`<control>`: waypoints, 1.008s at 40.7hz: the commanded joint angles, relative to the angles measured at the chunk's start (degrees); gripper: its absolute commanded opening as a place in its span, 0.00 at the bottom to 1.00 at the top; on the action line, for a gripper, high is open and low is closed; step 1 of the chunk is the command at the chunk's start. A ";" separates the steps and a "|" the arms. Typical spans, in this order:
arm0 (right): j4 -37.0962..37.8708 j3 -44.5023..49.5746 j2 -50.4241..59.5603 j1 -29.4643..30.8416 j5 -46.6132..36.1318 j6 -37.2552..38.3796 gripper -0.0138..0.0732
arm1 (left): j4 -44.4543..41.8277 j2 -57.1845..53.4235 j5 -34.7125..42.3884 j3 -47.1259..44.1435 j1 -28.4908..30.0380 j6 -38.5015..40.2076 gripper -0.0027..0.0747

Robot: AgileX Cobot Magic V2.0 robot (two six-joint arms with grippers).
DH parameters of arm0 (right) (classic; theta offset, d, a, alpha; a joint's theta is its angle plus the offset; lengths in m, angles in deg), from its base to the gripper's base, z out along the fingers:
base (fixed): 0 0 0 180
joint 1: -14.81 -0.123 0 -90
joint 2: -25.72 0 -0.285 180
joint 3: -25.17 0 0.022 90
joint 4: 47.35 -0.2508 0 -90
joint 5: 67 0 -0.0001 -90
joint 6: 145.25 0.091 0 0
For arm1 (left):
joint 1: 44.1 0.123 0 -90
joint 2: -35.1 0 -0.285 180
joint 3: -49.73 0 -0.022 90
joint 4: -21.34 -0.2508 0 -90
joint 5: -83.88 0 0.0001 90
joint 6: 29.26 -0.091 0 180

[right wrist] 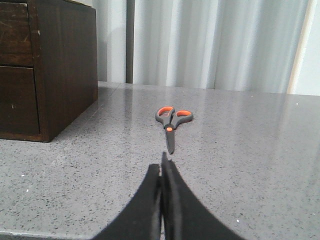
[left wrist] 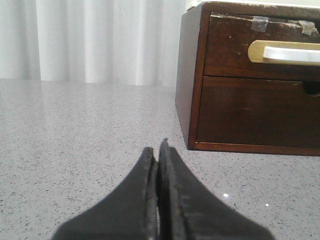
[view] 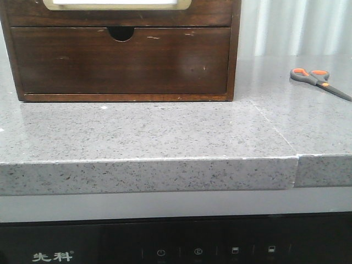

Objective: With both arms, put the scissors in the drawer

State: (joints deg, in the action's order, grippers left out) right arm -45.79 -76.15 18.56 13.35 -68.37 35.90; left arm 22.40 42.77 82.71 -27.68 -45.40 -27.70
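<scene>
Two grippers, both mine, both pressed closed on nothing. My right gripper (right wrist: 161, 167) hangs low over the speckled grey countertop (right wrist: 240, 165), fingers together, and just past its tips lie the scissors (right wrist: 171, 123), flat on the stone, blade tips aimed back at me and the orange-lined loops away. I judge that lineup is why I am parked here: a straight reach forward meets the blades first, so I must open up before I descend. Off to that hand's far side stands the dark wooden cabinet (right wrist: 62, 65), well apart from the scissors.

My left gripper (left wrist: 158, 150) sits equally low with its fingers touching, nothing between them. Ahead and to one side is the cabinet's corner, and in it the drawer (left wrist: 250, 110), fully closed, its finger notch (left wrist: 312, 88) just showing at the top edge. That notch is my way in, I reckon: left pulls the drawer, right brings the scissors. Neither step has begun. White curtains (left wrist: 90, 40) hang beyond.
</scene>
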 commanded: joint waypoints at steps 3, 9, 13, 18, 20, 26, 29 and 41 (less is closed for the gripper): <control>-0.04 0.10 0.95 0.23 -4.90 0.11 0.02 | -0.04 -1.03 4.66 -1.42 0.16 0.54 0.01; -0.04 0.10 0.95 0.23 -4.90 0.11 0.02 | -0.04 -1.03 4.66 -1.42 0.16 0.54 0.01; -0.04 0.10 0.95 0.23 -4.90 0.11 0.02 | -0.04 -1.03 4.66 -1.42 0.16 0.54 0.01; -0.04 0.10 0.95 0.23 -4.90 0.11 0.02 | -0.04 -1.03 4.66 -1.42 0.16 0.54 0.01; -0.04 0.10 0.95 0.23 -4.90 0.11 0.02 | -0.04 -1.03 4.66 -1.42 0.16 0.54 0.01; -0.04 0.10 0.95 0.23 -4.90 0.11 0.02 | -0.04 -1.03 4.66 -1.42 0.16 0.54 0.01; -0.04 0.10 0.95 0.23 -4.90 0.11 0.02 | -0.04 -1.03 4.66 -1.42 0.16 0.54 0.01; -0.38 -3.23 0.90 0.23 -2.69 0.11 0.02 | -0.04 -1.03 8.85 0.73 0.05 0.54 0.01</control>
State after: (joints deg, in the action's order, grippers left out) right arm -45.89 -76.32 18.56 13.35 -68.04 35.90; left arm 22.40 42.77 85.28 -27.68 -45.40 -27.70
